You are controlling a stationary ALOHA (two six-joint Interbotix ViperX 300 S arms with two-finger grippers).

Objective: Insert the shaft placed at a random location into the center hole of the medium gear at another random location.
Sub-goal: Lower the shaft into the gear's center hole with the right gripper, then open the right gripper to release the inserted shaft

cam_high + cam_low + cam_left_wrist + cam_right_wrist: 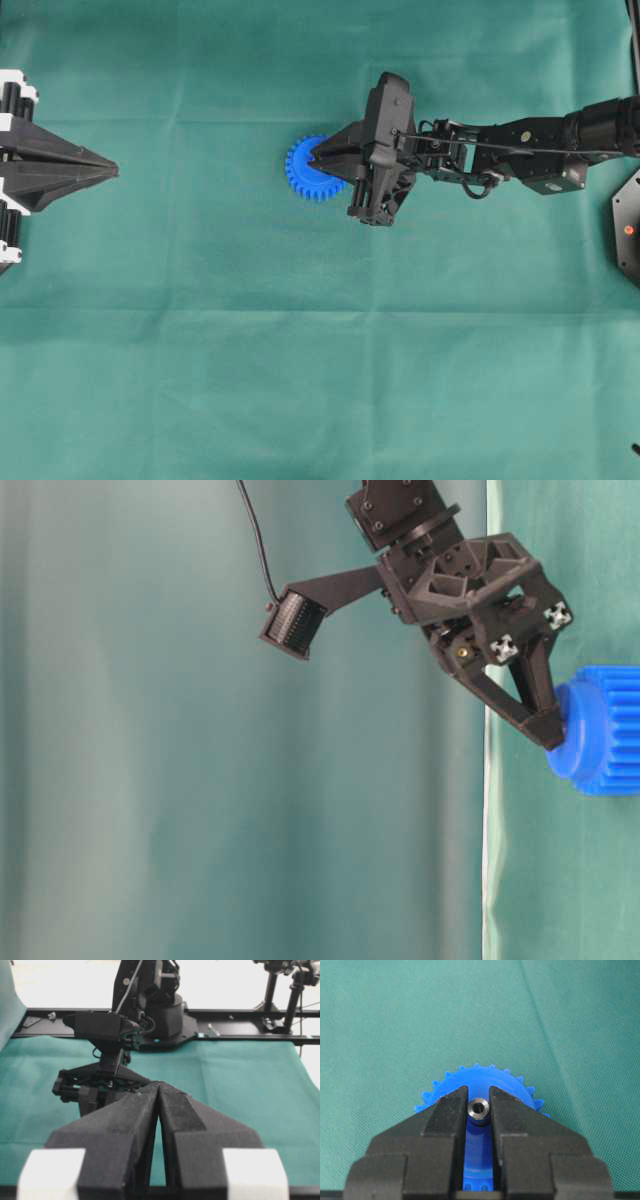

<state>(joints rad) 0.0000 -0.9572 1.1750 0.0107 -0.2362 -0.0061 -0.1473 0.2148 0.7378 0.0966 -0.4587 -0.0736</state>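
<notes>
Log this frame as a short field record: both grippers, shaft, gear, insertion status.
left gripper: jaws shut, empty, parked at the left edge
right gripper: jaws shut on the shaft, over the gear
medium gear: flat on the green cloth, partly covered by the jaws
center hole: hidden under the shaft
insertion: depth cannot be told

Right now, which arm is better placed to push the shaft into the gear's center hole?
Right. Its pincer grips the shaft directly over the blue gear; the left pincer sits shut, far off.
</notes>
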